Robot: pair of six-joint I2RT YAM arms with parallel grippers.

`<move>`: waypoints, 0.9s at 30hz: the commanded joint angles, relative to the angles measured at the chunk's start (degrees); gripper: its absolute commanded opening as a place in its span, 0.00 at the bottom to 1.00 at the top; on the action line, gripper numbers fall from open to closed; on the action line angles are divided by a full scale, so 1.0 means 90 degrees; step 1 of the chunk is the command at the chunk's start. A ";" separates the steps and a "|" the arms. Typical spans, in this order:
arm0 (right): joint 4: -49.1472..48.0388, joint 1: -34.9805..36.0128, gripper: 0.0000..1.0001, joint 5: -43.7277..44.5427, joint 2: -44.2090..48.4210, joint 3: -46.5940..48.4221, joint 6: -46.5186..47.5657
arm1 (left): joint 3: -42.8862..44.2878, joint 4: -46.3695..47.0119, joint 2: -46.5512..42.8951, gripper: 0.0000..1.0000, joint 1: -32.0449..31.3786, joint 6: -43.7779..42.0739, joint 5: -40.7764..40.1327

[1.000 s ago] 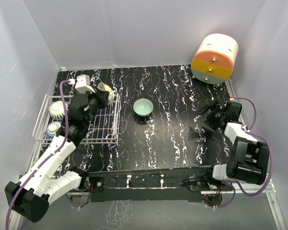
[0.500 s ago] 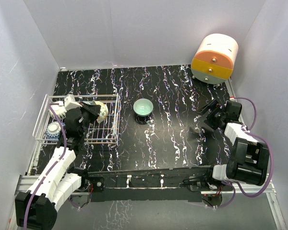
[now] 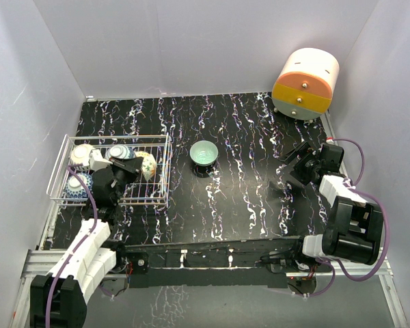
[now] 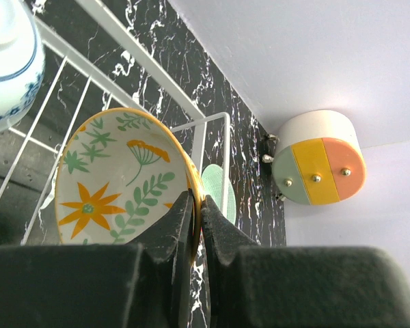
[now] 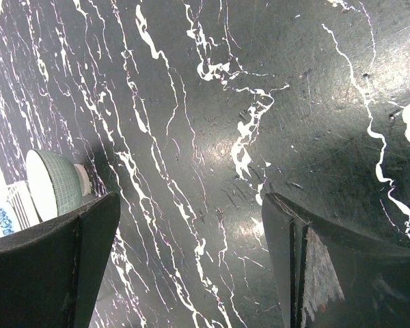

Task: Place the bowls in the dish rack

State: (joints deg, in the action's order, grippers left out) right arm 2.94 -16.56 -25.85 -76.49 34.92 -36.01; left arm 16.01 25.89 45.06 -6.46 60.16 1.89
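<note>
The white wire dish rack stands at the table's left. Inside it my left gripper is shut on the rim of a yellow-floral bowl, which is tilted on edge near the rack's right wall. In the left wrist view both fingers pinch that bowl. Three other bowls sit in the rack: a pale one, a blue one and a blue-and-white one. A teal bowl stands on the table right of the rack. My right gripper is open and empty at the right.
A cream-and-orange cylindrical drawer unit stands at the back right corner. White walls close in the black marbled table on three sides. The right wrist view shows bare tabletop between the open fingers, with the teal bowl at the far left.
My left arm has drawn back and come down, bringing the yellow-floral bowl from above the rack's far edge down inside the rack. The right arm has not moved.
</note>
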 commanded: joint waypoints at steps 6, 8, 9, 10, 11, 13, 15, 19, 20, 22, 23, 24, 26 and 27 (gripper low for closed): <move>-0.0184 0.0031 0.87 0.0041 0.0160 0.0047 0.0116 | -0.0329 0.1123 -0.0101 0.00 0.0343 0.0631 0.0563; -0.0194 0.0033 0.87 0.0045 0.0150 0.0054 0.0114 | -0.0498 0.1174 -0.0124 0.00 0.0429 0.0809 0.0638; -0.0208 0.0033 0.87 0.0043 0.0136 0.0044 0.0120 | -0.0587 0.1193 -0.0124 0.00 0.0470 0.0873 0.0679; -0.0214 0.0033 0.87 0.0046 0.0134 0.0040 0.0120 | -0.0672 0.1189 -0.0141 0.00 0.0502 0.0925 0.0690; -0.0221 0.0040 0.87 0.0041 0.0130 0.0039 0.0109 | -0.0749 0.1175 -0.0165 0.00 0.0541 0.0957 0.0697; -0.0243 0.0043 0.87 0.0040 0.0119 0.0022 0.0107 | -0.0894 0.1083 -0.0212 0.00 0.0626 0.1014 0.0696; -0.0258 0.0052 0.87 0.0035 0.0120 0.0017 0.0104 | -0.0977 0.0979 -0.0236 0.00 0.0712 0.1035 0.0706; -0.0259 0.0053 0.87 0.0030 0.0120 0.0008 0.0095 | -0.1063 0.0622 -0.0268 0.00 0.0869 0.1041 0.0689; -0.0258 0.0053 0.87 0.0030 0.0115 0.0011 0.0095 | -0.1090 0.0526 -0.0277 0.00 0.0899 0.1038 0.0681; -0.0267 0.0053 0.87 0.0030 0.0120 0.0024 0.0096 | -0.1121 0.0284 -0.0290 0.00 0.0940 0.0995 0.0630; -0.0268 0.0059 0.87 0.0030 0.0110 0.0019 0.0096 | -0.1129 0.0183 -0.0281 0.00 0.0958 0.0955 0.0604; -0.0268 0.0062 0.87 0.0030 0.0109 0.0023 0.0100 | -0.1131 0.0062 -0.0285 0.00 0.0984 0.0916 0.0578; -0.0276 0.0062 0.87 0.0035 0.0101 0.0021 0.0086 | -0.1134 -0.0165 -0.0259 0.00 0.1046 0.0831 0.0545; -0.0278 0.0062 0.87 0.0038 0.0098 0.0021 0.0085 | -0.1126 -0.0266 -0.0247 0.00 0.1074 0.0808 0.0526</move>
State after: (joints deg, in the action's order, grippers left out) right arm 2.92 -16.16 -25.63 -76.47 34.92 -35.90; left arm 7.53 33.98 42.04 1.89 69.63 7.55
